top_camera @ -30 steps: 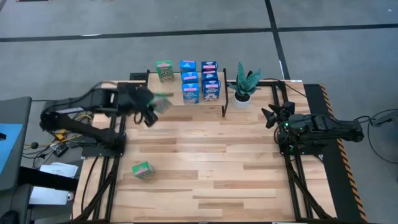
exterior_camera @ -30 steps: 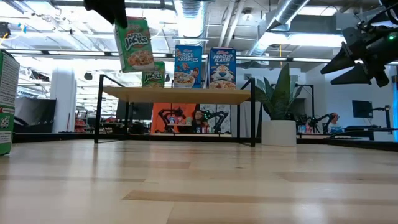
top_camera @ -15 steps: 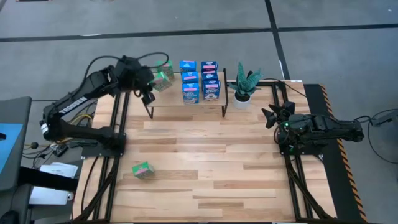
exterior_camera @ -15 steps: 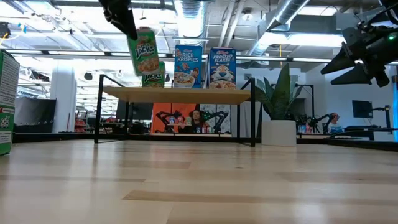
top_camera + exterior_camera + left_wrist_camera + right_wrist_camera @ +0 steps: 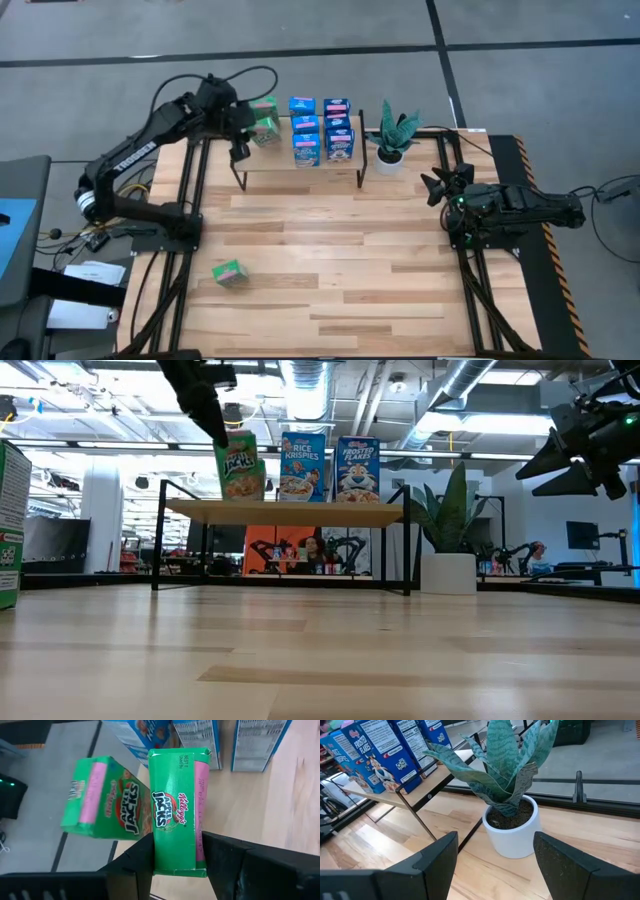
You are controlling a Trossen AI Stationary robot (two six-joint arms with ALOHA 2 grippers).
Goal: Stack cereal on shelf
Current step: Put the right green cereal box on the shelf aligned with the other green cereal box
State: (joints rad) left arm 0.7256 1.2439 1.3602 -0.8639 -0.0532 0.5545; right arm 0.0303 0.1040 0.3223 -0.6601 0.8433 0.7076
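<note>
Left end effector [image 5: 175, 852] is clamped on a small green Apple Jacks cardboard cereal box [image 5: 179, 810], fingers on its two long sides, carrying it above the left end of the low light-wood shelf on thin black legs [image 5: 285, 513]. Held box hangs tilted in the low view, its bottom just over or touching the board; can't tell which. A second green Apple Jacks box [image 5: 107, 797] stands right beside it on the shelf, and six blue cereal boxes [image 5: 322, 130] fill the middle and right.

Risks: the carried box is tilted, so releasing it now could tip it over or off the shelf's left edge. It's close to the green neighbour, so a sideways nudge may topple that one or push it off the back. Fingers opening may also clip the neighbour.

One more green box [image 5: 229, 272] lies on the wooden worktop [image 5: 330, 280], near front left, not yet stacked. Right end effector [image 5: 490, 857] is spread wide, idle by the potted green plant in a white pot [image 5: 512, 820].
</note>
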